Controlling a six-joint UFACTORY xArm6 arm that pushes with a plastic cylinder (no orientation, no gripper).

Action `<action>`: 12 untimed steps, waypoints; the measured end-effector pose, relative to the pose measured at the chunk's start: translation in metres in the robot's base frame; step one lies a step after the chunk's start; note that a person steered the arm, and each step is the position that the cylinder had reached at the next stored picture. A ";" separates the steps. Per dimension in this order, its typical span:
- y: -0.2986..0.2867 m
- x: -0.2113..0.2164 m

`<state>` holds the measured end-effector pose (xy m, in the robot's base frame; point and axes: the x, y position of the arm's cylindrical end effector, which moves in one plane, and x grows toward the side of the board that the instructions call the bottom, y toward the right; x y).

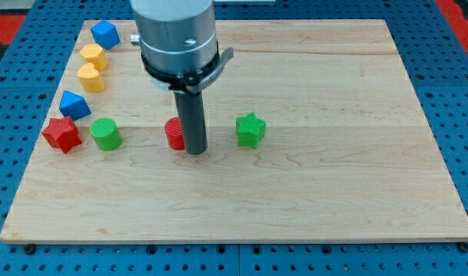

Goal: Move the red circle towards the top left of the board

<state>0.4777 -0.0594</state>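
The red circle [173, 133] sits a little left of the board's middle, partly hidden behind my rod. My tip [196, 150] rests on the board right against the red circle's right side. The rod rises from there to the grey arm body [177, 34] at the view's top.
A green star [250, 129] lies right of my tip. A green circle [106, 134] and a red star [62, 134] lie to the left. Along the left edge stand a blue block [74, 104], two yellow blocks [90, 77] [93, 56] and another blue block [105, 34]. The wooden board [310, 192] sits on a blue perforated table.
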 end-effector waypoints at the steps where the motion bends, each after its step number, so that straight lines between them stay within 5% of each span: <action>1: -0.019 -0.026; 4: -0.059 -0.017; 7: -0.080 -0.104; 10: -0.117 -0.106; 12: -0.098 -0.145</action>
<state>0.3329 -0.1578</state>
